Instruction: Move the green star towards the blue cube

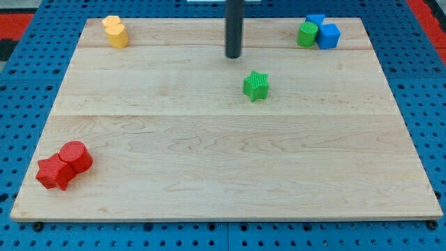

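Red blocks (64, 164) at bottom-left corner; green star (256, 85) mid-surface, tip (233, 56) just up-left, apart; blue cube (328, 35) top-right corner; tool holding nothing.

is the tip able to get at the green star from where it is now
Probably yes. My tip sits just up and to the view's left of the green star, with bare board between them. The other blocks are off in the corners, the blue cube included.
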Controlling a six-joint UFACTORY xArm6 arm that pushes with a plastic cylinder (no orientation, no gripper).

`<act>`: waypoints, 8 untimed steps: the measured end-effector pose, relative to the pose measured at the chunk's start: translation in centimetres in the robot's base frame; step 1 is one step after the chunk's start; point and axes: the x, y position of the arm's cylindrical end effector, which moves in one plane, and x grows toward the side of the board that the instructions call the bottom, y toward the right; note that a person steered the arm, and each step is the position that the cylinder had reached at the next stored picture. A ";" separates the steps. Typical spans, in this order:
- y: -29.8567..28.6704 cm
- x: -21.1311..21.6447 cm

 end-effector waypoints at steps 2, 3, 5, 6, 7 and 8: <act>0.2 7.8; 3.6 8.2; 7.9 6.3; 10.0 4.5; 11.5 4.4; 13.0 6.1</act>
